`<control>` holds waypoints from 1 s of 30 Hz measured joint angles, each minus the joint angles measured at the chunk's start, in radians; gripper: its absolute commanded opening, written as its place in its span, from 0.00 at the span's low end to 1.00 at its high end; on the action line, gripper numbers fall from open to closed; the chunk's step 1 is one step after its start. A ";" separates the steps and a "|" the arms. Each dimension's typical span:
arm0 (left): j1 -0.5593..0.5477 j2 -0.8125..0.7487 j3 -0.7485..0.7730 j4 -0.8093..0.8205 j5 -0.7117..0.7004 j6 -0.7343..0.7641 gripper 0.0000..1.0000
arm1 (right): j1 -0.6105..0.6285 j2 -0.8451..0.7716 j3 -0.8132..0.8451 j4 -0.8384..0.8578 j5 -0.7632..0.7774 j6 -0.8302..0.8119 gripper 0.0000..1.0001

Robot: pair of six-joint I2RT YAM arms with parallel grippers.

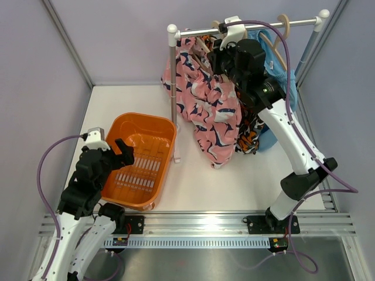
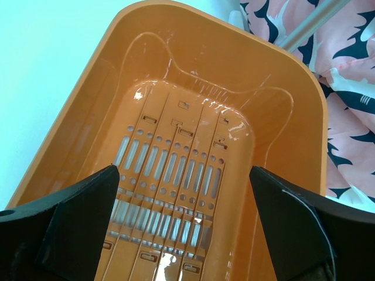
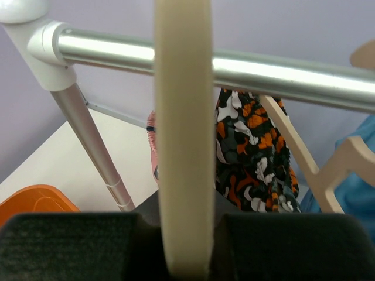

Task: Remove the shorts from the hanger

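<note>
Black pads of the right claw [image 3: 183, 237] are clenched on a flat, cream wooden hanger hook [image 3: 183, 117] that loops over the rail [image 3: 293, 73], a polished metal tube with white plastic joints. Which pair this hook carries I cannot tell.

From above, the rack fills 12 to 1 o'clock of the counter [image 1: 234, 181]. The pink shorts [image 1: 205, 105], soft and crumpled with white and navy blotches, drape at the rail's 9 o'clock end beside the upright post [image 1: 173, 88]. The black shorts [image 1: 249, 137], blotched orange and white, hang just at their 3 o'clock side, partly behind the arm. The blue shorts [image 1: 281, 76] hang nearest the 3 o'clock wall, with little room there.

At 8 o'clock the left claw [image 2: 184, 199] is released wide above the basket [image 1: 146, 120], glossy orange plastic with rounded corners and a slotted floor. Bare white counter lies between its rim and the pink hem, widening toward 6 o'clock.
</note>
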 measured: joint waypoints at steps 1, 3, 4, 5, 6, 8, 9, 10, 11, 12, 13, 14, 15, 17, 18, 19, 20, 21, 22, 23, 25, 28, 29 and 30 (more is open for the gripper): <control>0.000 -0.002 -0.002 0.001 0.009 0.003 0.99 | 0.000 -0.015 -0.016 -0.005 0.004 0.003 0.00; 0.000 -0.010 -0.007 0.003 0.027 0.010 0.99 | 0.000 -0.050 -0.055 -0.016 0.011 0.010 0.00; 0.000 -0.016 -0.010 0.008 0.040 0.014 0.99 | 0.000 -0.070 -0.082 -0.019 0.011 0.012 0.00; 0.000 -0.023 -0.013 0.008 0.050 0.017 0.99 | 0.000 -0.086 -0.102 -0.028 0.011 0.015 0.00; 0.000 -0.031 -0.016 0.011 0.065 0.022 0.99 | 0.000 -0.106 -0.126 -0.037 0.011 0.016 0.00; 0.000 -0.047 -0.019 0.018 0.100 0.031 0.99 | 0.000 -0.145 -0.174 -0.058 0.012 0.019 0.00; 0.000 -0.052 -0.019 0.027 0.119 0.037 0.99 | 0.000 -0.166 -0.201 -0.063 0.011 0.024 0.00; 0.000 -0.056 -0.019 0.037 0.138 0.043 0.99 | 0.000 -0.188 -0.227 -0.073 0.010 0.032 0.00; 0.000 -0.060 -0.020 0.051 0.165 0.048 0.99 | 0.000 -0.209 -0.252 -0.082 0.009 0.039 0.00; 0.000 -0.061 -0.020 0.062 0.188 0.050 0.99 | 0.000 -0.235 -0.281 -0.090 0.009 0.047 0.00; -0.001 -0.060 -0.020 0.076 0.215 0.050 0.99 | 0.000 -0.265 -0.316 -0.095 0.009 0.056 0.00; -0.001 -0.058 -0.020 0.088 0.239 0.048 0.99 | 0.000 -0.293 -0.348 -0.098 0.008 0.065 0.00; -0.001 -0.052 -0.020 0.105 0.267 0.042 0.99 | 0.000 -0.329 -0.385 -0.105 0.008 0.076 0.00; -0.002 -0.026 -0.013 0.137 0.323 0.023 0.99 | 0.000 -0.405 -0.463 -0.114 0.006 0.103 0.00; -0.003 -0.003 -0.003 0.150 0.344 0.013 0.99 | 0.000 -0.439 -0.497 -0.116 0.006 0.115 0.00; -0.006 0.023 0.009 0.164 0.360 0.005 0.99 | 0.001 -0.477 -0.531 -0.118 0.006 0.130 0.00; -0.012 0.050 0.026 0.177 0.373 -0.004 0.99 | 0.002 -0.512 -0.562 -0.119 0.005 0.145 0.00; -0.018 0.072 0.041 0.186 0.381 -0.008 0.99 | 0.005 -0.541 -0.586 -0.120 0.005 0.158 0.00; -0.030 0.105 0.065 0.195 0.384 -0.016 0.99 | 0.009 -0.562 -0.603 -0.122 0.006 0.170 0.00; -0.048 0.133 0.092 0.199 0.383 -0.020 0.99 | 0.016 -0.584 -0.622 -0.126 0.006 0.183 0.00; -0.101 0.195 0.149 0.223 0.370 -0.028 0.99 | 0.035 -0.619 -0.659 -0.130 0.006 0.207 0.00; -0.246 0.294 0.244 0.240 0.292 -0.027 0.99 | 0.061 -0.644 -0.697 -0.151 0.006 0.235 0.00; -0.298 0.325 0.272 0.249 0.264 -0.026 0.99 | 0.067 -0.646 -0.702 -0.162 0.006 0.242 0.00; -0.361 0.377 0.313 0.254 0.217 -0.023 0.99 | 0.072 -0.646 -0.703 -0.172 0.008 0.248 0.00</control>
